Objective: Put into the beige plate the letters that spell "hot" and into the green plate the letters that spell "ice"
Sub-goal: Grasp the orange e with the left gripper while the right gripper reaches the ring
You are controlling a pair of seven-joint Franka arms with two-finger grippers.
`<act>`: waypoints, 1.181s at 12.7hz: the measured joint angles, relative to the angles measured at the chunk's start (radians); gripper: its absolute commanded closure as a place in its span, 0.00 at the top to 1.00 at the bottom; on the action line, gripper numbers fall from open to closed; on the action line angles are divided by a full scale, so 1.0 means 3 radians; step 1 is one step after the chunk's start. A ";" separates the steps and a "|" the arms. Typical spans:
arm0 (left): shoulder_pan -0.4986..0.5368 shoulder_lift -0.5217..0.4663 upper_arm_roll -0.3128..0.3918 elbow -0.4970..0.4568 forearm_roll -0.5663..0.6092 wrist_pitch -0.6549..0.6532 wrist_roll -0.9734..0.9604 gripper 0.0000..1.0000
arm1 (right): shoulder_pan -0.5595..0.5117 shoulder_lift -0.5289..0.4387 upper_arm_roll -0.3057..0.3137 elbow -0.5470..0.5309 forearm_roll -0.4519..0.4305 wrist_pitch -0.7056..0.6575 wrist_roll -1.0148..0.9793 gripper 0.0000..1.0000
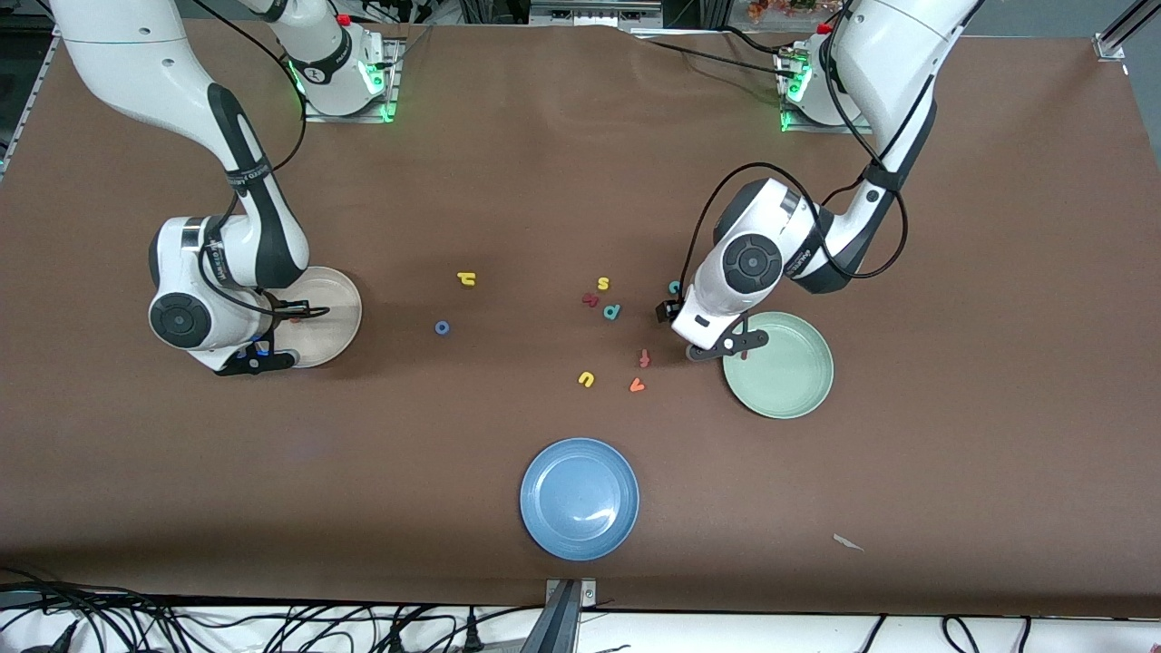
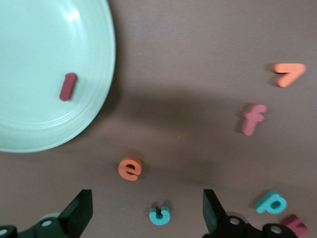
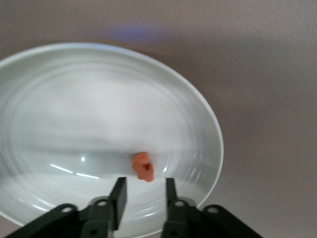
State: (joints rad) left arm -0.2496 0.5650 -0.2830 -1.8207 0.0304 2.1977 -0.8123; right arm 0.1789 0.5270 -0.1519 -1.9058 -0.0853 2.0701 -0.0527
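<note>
The left gripper (image 2: 146, 210) hangs over the tabletop (image 1: 508, 181) just beside the green plate (image 1: 798, 385), its fingers (image 2: 79, 213) spread wide with nothing between them. In the left wrist view the dark red i (image 2: 68, 86) lies inside the green plate, well clear of the fingers. The orange e (image 2: 131, 168) rests on the tabletop between the plate rim and the fingers, and the teal c (image 2: 159, 214) sits almost directly between the two fingertips, touching neither. The teal p (image 2: 271, 202) lies just outside one finger; the red f (image 2: 253, 118) and orange v (image 2: 288, 74) lie farther off.

The right gripper (image 3: 143, 193) is low over the beige plate (image 3: 59, 114). Its fingers (image 3: 119, 196) stand partly open, and the orange t (image 3: 142, 166) lies on the plate just ahead of the gap, seemingly free of both fingertips, though the view is tight.

The yellow h (image 1: 467, 278) and blue o (image 1: 442, 327) lie on the open tabletop, apart from both grippers. The blue plate (image 1: 544, 526) sits nearest the front camera.
</note>
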 measured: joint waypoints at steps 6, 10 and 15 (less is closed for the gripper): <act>0.0032 0.0031 0.0012 -0.0254 0.0000 0.0260 -0.0101 0.59 | 0.0025 -0.0261 0.0418 0.0245 0.0212 -0.0065 0.0749 0.82; 0.0039 0.0031 0.0015 -0.0416 0.0027 0.0470 -0.0098 0.52 | 0.0163 -0.0208 0.0779 0.0333 0.0256 0.0022 0.1750 0.82; 0.0060 0.0032 0.0025 -0.0449 0.0034 0.0534 -0.0093 0.48 | 0.0473 0.0109 0.0809 0.0333 0.0303 0.0499 0.2496 0.82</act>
State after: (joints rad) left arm -0.2316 0.5745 -0.2755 -1.9556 0.0405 2.3579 -0.8403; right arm 0.3209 0.5597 0.0908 -1.8059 0.0057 2.2198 0.6962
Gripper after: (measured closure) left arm 0.529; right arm 0.176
